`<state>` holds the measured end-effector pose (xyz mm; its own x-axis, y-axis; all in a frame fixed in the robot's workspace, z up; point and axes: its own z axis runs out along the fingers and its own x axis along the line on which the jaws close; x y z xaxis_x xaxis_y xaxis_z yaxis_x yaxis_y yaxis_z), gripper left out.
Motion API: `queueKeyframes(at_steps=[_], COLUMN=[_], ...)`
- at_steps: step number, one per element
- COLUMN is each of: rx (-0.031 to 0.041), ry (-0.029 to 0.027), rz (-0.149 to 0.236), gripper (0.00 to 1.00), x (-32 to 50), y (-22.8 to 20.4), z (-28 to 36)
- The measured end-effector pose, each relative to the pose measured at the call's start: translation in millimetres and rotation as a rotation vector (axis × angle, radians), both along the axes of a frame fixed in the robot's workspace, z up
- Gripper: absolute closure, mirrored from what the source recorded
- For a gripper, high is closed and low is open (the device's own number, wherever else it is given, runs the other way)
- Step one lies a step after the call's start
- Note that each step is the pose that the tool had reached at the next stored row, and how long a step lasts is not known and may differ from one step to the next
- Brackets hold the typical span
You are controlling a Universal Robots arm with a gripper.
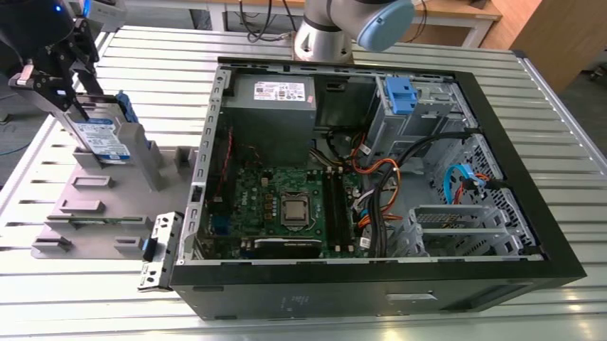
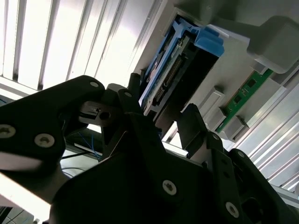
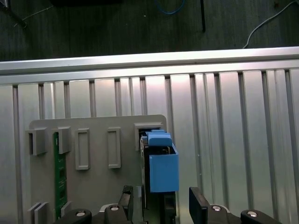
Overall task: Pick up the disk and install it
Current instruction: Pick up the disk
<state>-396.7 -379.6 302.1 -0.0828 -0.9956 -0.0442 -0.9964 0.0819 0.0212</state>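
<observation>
Pincer (image 3: 163, 199) open, fingers (image 3: 198, 205) straddling the upper end of the disk (image 1: 102, 138), gap visible on one side. Disk stands on edge in grey holder (image 1: 95, 206), near desk (image 1: 57, 298) edge at the exterior view's left, beside the open computer case (image 1: 313, 302).

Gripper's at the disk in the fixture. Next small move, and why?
Probably close the gripper on the disk: its fingers straddle the disk, a gap shows beside one finger, and the disk stands on edge in the grey fixture, not yet lifted.
</observation>
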Motion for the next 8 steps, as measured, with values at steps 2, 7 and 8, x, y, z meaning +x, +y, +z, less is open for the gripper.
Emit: queueKeyframes(at_steps=[2,7,8], rx=[-0.0001,-0.0001,0.0000], ry=[0.0002,0.0000,-0.0001], rz=[-0.018,-0.025,-0.025], gripper=[0.41,0.41,0.41], x=[0.0,0.0,-0.1], y=[0.0,0.0,-0.1], z=[-0.1,-0.3,-0.3])
